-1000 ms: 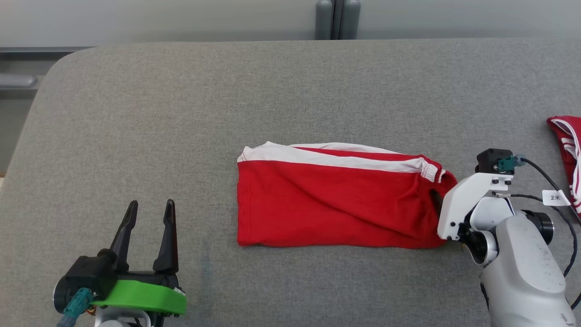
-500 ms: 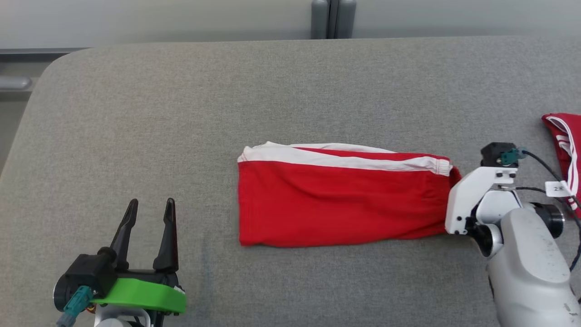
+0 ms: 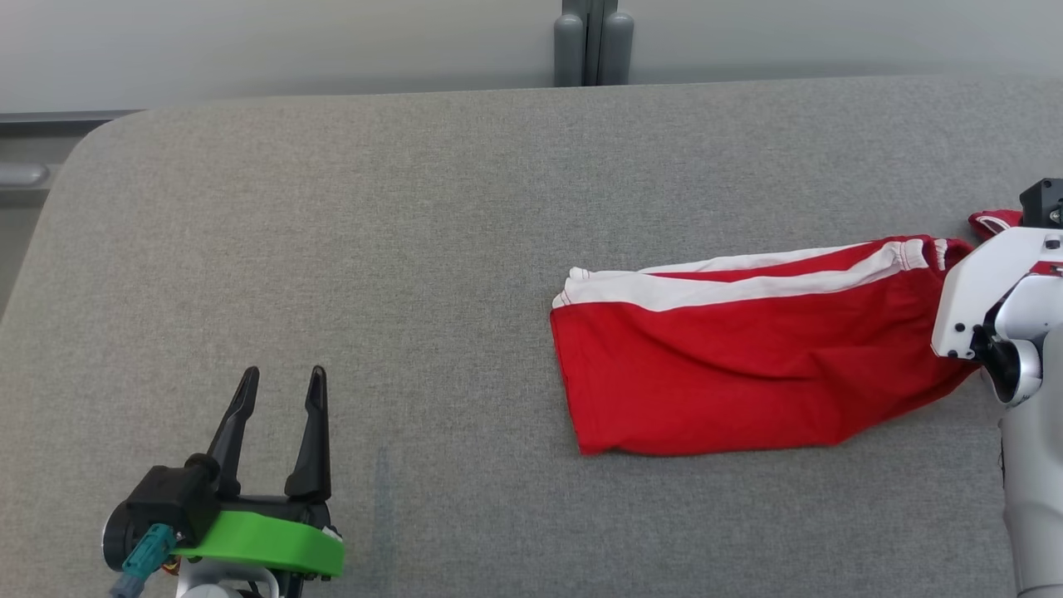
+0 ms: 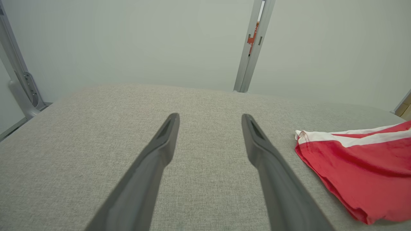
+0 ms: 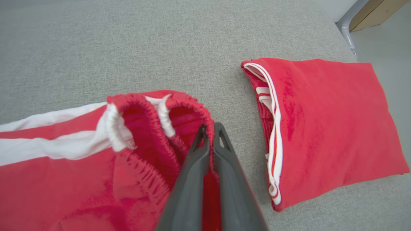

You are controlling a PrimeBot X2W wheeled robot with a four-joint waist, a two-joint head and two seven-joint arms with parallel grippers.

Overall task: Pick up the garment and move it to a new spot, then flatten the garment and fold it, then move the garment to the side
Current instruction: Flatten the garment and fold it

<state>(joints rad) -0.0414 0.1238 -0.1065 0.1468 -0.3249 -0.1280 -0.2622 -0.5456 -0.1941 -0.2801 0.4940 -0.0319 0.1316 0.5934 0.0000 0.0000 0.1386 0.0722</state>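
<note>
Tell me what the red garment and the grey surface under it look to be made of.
Red garment: soft, matte knit cloth, perhaps cotton or polyester jersey; it drapes in loose folds, and its waistband is puckered like elastic. Grey surface: matte woven upholstery-like fabric, with a fine flecked weave visible; what lies beneath it cannot be told.

Folded red white-striped garment point(image 3: 747, 374) lies stretched, perhaps shorts.

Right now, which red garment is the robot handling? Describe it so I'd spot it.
On the grey table, look right. The garment lies stretched long, red with a white side band. Unlike the folded red piece beside it, its waistband is pinched in the right gripper.
</note>
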